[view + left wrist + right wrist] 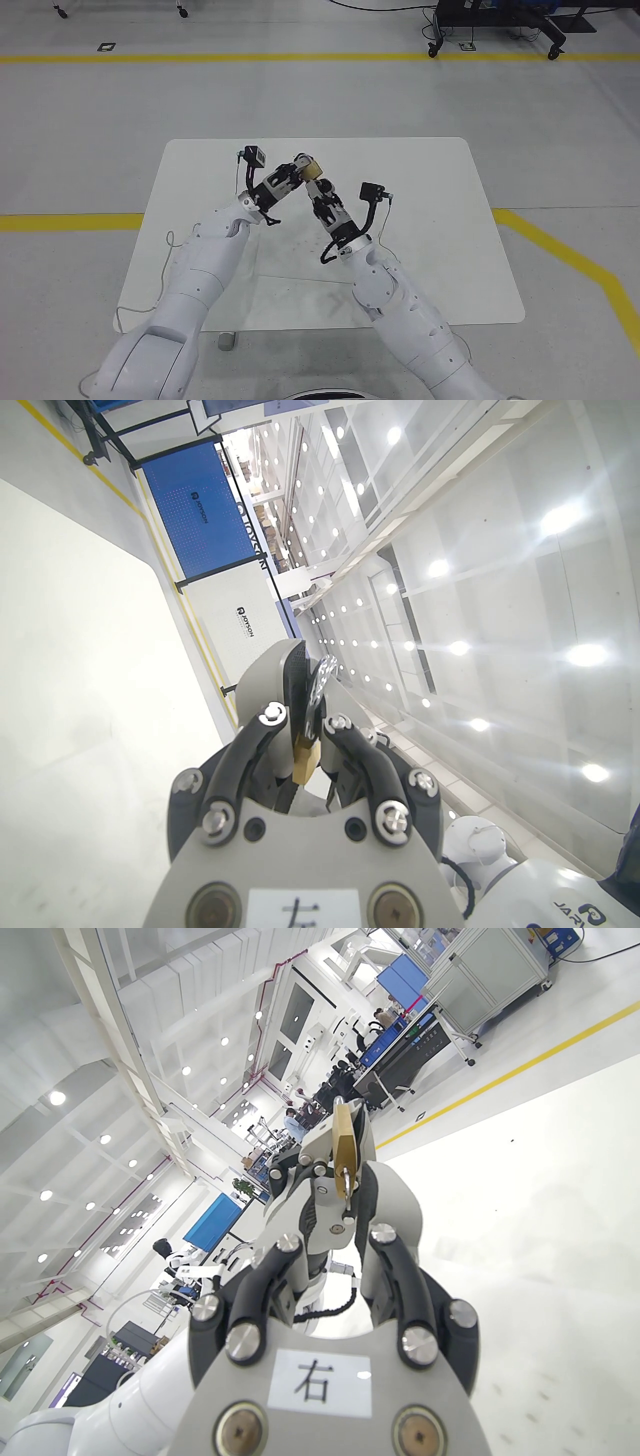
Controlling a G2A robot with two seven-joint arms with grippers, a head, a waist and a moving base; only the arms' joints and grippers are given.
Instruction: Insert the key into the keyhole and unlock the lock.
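We see the left jaws closed on the lock, pinched between the black pads (295, 667). The key meets one end of the brass lock (306, 762) — how deep it sits, we cannot tell. The right jaws are parted at the key, and the brass body stands out past their tips toward the left jaws. From above, the two arms meet tip to tip over the far middle of the white desk (440, 250), the lock held in the air between them. Grey floor with a yellow line (300, 57) lies beyond the desk.
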